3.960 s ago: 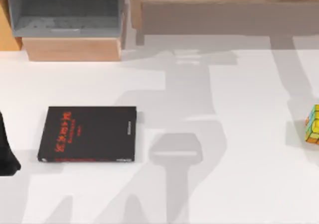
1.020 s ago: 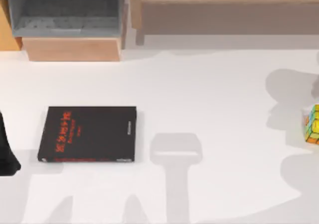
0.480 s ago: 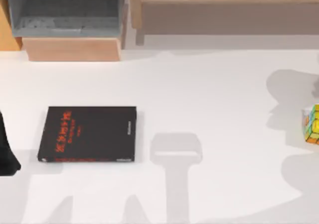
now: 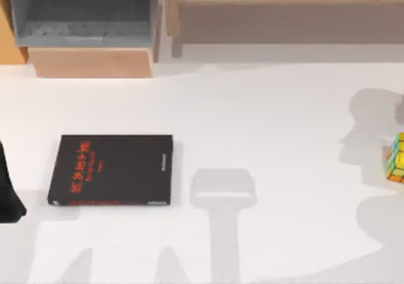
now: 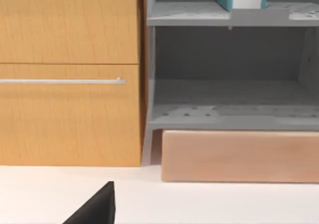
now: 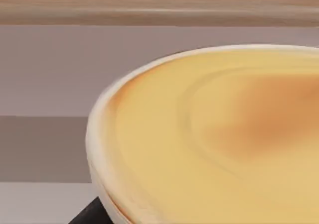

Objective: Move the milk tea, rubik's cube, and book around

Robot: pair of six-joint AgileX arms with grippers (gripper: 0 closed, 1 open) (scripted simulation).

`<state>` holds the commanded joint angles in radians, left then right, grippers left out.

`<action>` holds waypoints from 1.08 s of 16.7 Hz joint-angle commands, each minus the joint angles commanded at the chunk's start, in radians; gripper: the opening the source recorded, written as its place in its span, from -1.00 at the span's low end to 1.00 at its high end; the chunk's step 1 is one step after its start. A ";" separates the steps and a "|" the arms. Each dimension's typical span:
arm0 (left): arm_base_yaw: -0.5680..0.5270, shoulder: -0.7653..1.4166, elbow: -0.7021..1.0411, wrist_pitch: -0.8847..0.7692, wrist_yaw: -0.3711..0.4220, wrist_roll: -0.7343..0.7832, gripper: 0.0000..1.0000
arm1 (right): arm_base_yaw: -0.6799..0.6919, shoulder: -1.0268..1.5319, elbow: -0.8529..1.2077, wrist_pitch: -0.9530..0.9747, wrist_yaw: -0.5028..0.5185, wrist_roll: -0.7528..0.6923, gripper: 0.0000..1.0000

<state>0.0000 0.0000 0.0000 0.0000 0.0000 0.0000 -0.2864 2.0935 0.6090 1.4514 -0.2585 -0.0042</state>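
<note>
pincer of the right arm (image 6: 92,211) is sitting right against the milk tea (image 6: 214,134), whose cream top is looming just ahead; i cannot tell whether its grip is closed. rubik's cube (image 4: 396,158) is lying at the table's (image 4: 284,120) right edge, book (image 4: 112,170) well apart at left.
</note>
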 joint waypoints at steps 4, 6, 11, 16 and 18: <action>0.000 0.000 0.000 0.000 0.000 0.000 1.00 | 0.001 0.000 0.001 0.000 0.000 0.000 1.00; 0.000 0.000 0.000 0.000 0.000 0.000 1.00 | -0.004 -0.008 -0.016 0.013 -0.005 0.000 1.00; 0.000 0.000 0.000 0.000 0.000 0.000 1.00 | -0.024 -0.039 -0.111 0.069 -0.025 0.000 1.00; 0.000 0.000 0.000 0.000 0.000 0.000 1.00 | -0.022 -0.042 -0.118 0.072 -0.027 -0.001 1.00; 0.000 0.000 0.000 0.000 0.000 0.000 1.00 | -0.025 -0.078 -0.129 0.041 -0.031 -0.001 1.00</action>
<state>0.0000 0.0000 0.0000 0.0000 0.0000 0.0000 -0.3112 2.0159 0.4804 1.4920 -0.2894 -0.0048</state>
